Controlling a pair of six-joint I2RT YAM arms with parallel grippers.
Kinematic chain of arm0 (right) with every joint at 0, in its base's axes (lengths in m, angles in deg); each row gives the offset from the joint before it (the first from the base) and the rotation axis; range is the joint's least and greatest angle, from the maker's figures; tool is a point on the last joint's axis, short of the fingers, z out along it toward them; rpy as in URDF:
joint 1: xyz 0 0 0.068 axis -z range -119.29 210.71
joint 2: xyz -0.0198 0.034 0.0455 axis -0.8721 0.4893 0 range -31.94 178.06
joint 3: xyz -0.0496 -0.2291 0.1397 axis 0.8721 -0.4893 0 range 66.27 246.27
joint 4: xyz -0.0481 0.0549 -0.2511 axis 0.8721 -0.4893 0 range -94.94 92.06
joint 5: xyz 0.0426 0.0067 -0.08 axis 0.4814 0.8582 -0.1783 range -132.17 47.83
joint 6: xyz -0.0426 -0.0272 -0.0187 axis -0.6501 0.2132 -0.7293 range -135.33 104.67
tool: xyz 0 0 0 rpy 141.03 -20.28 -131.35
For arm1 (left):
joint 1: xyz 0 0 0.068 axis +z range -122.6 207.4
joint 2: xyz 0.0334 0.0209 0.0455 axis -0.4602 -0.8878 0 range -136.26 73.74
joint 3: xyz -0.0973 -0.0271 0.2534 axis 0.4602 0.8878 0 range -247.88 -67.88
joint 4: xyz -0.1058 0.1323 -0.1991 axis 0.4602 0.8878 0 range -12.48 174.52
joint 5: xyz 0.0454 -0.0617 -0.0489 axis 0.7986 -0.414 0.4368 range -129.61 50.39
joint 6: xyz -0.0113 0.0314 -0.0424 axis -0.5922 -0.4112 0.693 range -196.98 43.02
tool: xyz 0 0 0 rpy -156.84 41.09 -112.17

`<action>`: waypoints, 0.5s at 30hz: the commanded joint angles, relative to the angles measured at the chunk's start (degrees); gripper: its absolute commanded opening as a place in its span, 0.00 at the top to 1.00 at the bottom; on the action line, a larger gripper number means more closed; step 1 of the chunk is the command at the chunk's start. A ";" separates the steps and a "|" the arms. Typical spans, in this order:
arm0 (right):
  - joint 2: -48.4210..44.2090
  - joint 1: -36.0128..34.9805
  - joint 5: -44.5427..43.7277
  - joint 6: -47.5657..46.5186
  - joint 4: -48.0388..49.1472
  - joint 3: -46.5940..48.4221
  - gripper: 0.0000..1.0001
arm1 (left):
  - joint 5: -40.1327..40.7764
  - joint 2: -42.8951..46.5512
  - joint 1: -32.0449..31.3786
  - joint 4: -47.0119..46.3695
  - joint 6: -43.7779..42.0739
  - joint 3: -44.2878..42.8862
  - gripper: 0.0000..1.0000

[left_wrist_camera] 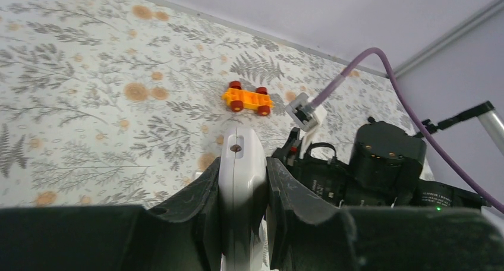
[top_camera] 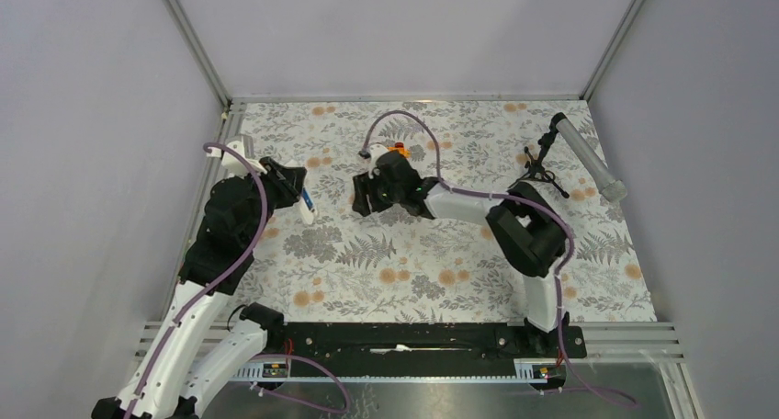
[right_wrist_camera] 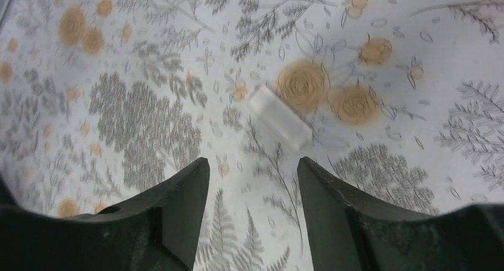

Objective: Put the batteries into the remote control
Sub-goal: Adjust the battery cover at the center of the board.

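Note:
My left gripper (top_camera: pixel 301 198) is shut on the white remote control (left_wrist_camera: pixel 240 170) and holds it edge-up above the table. The remote's end sticks out past the fingers in the top view (top_camera: pixel 310 211). A small blue spot (top_camera: pixel 304 198) shows on the remote there, possibly a battery; I cannot tell. No other battery is in view. My right gripper (top_camera: pixel 365 198) is open and empty, pointing down at the table just right of the remote. In the right wrist view a small white oblong plate (right_wrist_camera: pixel 279 117) lies on the table ahead of the open gripper (right_wrist_camera: pixel 252 170).
An orange toy car (top_camera: pixel 397 150) (left_wrist_camera: pixel 248 98) stands behind the right gripper. A grey tube on a black tripod (top_camera: pixel 588 157) stands at the back right. The floral table cover (top_camera: pixel 413 272) ends at metal rails and grey walls.

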 commanded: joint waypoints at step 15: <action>22.17 -9.48 -32.17 18.62 -28.89 34.00 0.55 | 10.08 5.62 0.47 1.99 -2.75 -2.94 1.00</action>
